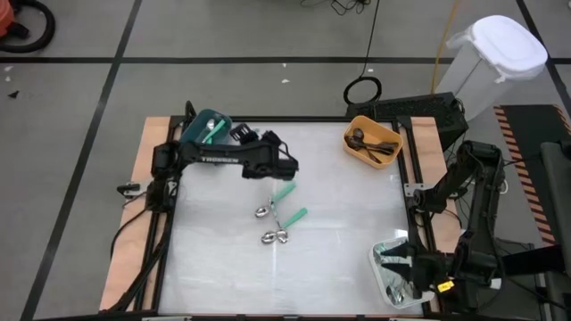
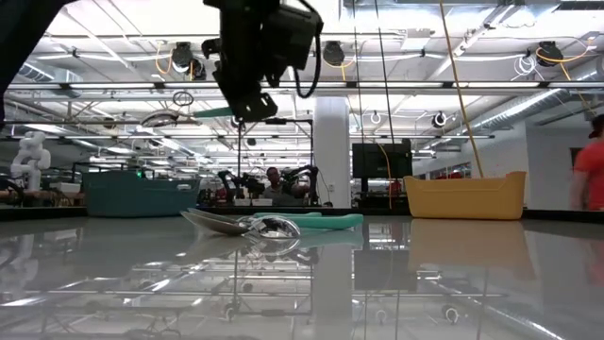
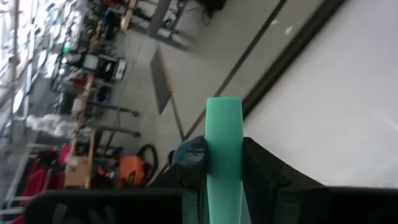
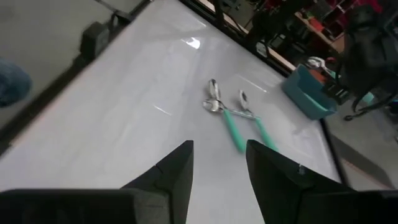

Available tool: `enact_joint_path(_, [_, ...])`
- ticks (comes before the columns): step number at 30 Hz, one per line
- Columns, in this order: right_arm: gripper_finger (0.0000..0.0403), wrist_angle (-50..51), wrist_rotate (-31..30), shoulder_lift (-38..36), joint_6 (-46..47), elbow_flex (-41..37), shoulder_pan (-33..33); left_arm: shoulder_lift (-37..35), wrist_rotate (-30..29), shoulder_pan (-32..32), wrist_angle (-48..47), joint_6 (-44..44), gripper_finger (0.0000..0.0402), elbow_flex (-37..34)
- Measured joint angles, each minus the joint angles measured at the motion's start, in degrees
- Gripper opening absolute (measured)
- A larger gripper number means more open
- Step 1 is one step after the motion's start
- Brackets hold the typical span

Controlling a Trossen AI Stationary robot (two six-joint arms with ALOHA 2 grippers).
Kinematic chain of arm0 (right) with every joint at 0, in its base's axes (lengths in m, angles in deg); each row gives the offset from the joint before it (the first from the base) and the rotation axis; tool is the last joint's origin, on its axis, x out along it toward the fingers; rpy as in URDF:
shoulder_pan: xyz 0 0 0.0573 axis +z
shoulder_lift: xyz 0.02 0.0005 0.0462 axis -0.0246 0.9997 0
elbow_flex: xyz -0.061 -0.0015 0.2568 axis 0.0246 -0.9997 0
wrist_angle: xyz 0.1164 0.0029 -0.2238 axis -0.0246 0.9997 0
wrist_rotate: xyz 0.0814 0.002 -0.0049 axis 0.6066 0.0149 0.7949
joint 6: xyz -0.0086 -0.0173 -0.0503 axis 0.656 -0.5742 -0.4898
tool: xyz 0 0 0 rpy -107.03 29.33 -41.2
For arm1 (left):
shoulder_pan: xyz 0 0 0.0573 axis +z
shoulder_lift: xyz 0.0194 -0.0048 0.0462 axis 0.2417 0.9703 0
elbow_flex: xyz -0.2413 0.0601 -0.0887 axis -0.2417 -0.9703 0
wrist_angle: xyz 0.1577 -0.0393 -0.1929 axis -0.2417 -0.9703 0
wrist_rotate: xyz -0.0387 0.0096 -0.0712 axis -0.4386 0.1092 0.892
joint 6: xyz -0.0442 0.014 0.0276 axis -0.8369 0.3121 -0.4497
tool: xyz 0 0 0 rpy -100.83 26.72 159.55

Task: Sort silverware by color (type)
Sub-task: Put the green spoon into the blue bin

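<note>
My left gripper (image 1: 287, 167) hangs above the table's far left part, shut on a teal-handled utensil (image 3: 222, 134). In the low view the gripper (image 2: 250, 99) is high over the table, and a teal sliver (image 2: 212, 111) sticks out beside it. Below it, two teal-handled spoons (image 1: 281, 201) (image 1: 285, 227) lie flat on the white table, their shiny bowls close together (image 4: 214, 99). My right gripper (image 4: 219, 162) is open with nothing between its fingers. It hovers at the near right by the white bin (image 1: 393, 276). My left gripper pinches the utensil's teal handle (image 3: 222, 180) between its two fingers (image 3: 264, 171). The handle's squared free end (image 3: 222, 106) reaches out past the fingertips. The utensil is lifted clear of the table. Its other end is hidden behind the gripper.
A teal bin (image 1: 207, 127) holding teal-handled pieces stands at the far left. At the far right stands an orange bin (image 1: 373, 143) with dark utensils. The white bin at the near right holds shiny pieces. A white lidded can (image 1: 495, 53) stands off the table.
</note>
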Motion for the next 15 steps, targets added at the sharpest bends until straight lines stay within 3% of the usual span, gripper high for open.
enact_joint_path(8, [0.0141, 4.74, 0.04, 0.00, 0.16, 0.00, -2.71, -0.09, -2.78, 7.38, -1.32, 2.98, 0.0066, 0.02])
enact_joint_path(15, [0.0141, 6.36, 0.24, 0.00, 1.58, 0.00, -3.01, -8.36, -0.38, 12.14, -0.49, 5.35, 0.0066, -1.91])
